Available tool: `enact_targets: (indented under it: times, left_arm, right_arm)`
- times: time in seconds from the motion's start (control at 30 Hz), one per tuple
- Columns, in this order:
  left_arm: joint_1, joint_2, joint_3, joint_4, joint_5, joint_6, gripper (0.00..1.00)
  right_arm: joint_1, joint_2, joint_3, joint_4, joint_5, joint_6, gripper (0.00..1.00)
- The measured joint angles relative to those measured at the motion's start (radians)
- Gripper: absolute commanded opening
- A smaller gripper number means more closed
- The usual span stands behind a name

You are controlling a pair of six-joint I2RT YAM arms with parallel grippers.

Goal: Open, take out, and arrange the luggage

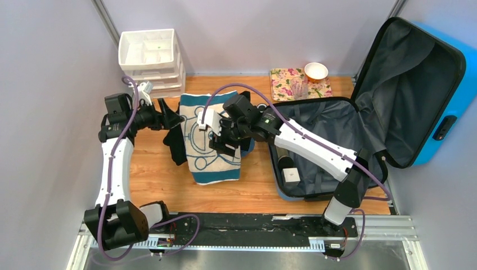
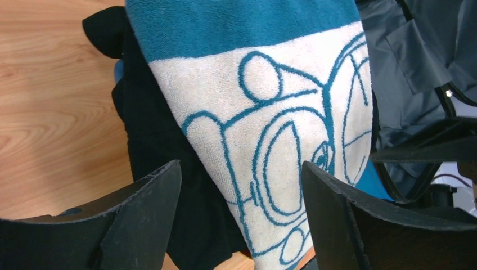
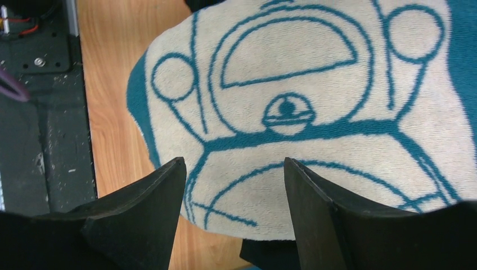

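Plainly, left end effector (image 2: 242, 180) and right end effector (image 3: 233, 169) gape by towel (image 1: 197, 157) beside luggage (image 1: 410, 95).

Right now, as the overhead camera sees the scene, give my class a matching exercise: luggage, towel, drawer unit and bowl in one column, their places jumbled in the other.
Things
1. luggage
2. towel
3. drawer unit
4. bowl

Places
a. on the floral tray at the back
b. back left corner
c. lying open at the right side, lid raised
d. spread on the wooden table, left of the case

Pairs: 1-c, 2-d, 3-b, 4-a
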Motion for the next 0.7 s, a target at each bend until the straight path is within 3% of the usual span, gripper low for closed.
enact_targets:
  times: [0.3,0.5,0.7]
  left_arm:
    - [-0.130,0.003,0.013,-0.088,-0.002,0.133,0.64]
    - [-0.169,0.002,-0.109,-0.063,0.002,0.099,0.73]
    - [-0.307,0.019,-0.211,0.022,-0.109,0.069,0.70]
  right_arm:
    - [-0.101,0.136,0.119,0.051,0.050,0.093,0.65]
    - [-0.214,0.266,0.155,0.106,0.041,0.192,0.65]
    - [-0.258,0.328,0.193,0.132,0.027,0.278,0.66]
